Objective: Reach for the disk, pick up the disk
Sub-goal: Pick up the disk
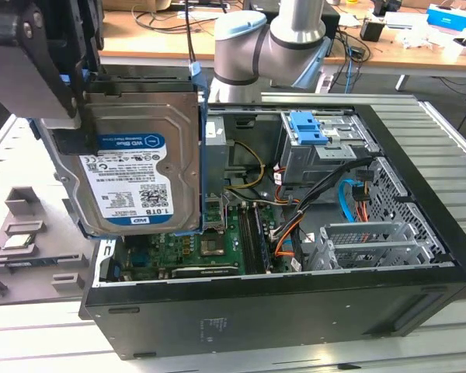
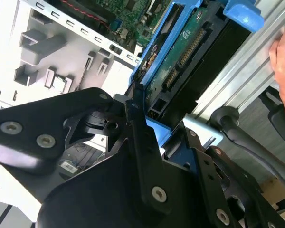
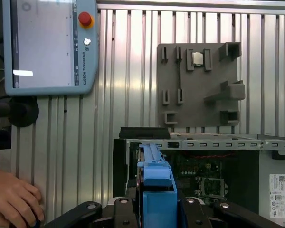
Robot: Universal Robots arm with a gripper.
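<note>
The disk (image 1: 140, 163) is a silver drive with a white-and-blue label and blue side rails. It hangs upright, above the open computer case (image 1: 295, 311) at the exterior view's left, with its label facing that camera. My black gripper (image 1: 132, 81) is shut on its upper end. In the second wrist view my gripper (image 2: 147, 118) clamps the disk (image 2: 180, 52), whose green circuit-board side and connector show. In the first wrist view the blue rail of the disk (image 3: 156, 183) stands edge-on, and my gripper (image 3: 156, 206) clamps it.
Inside the case lie a motherboard (image 1: 217, 241), cables and a grey cage with a blue latch (image 1: 307, 128). A grey fixture plate (image 3: 198, 109) holding a small chip (image 3: 197, 58) lies beside the case. A teach pendant (image 3: 47, 45) and a person's hand (image 3: 12, 197) are on the ribbed table.
</note>
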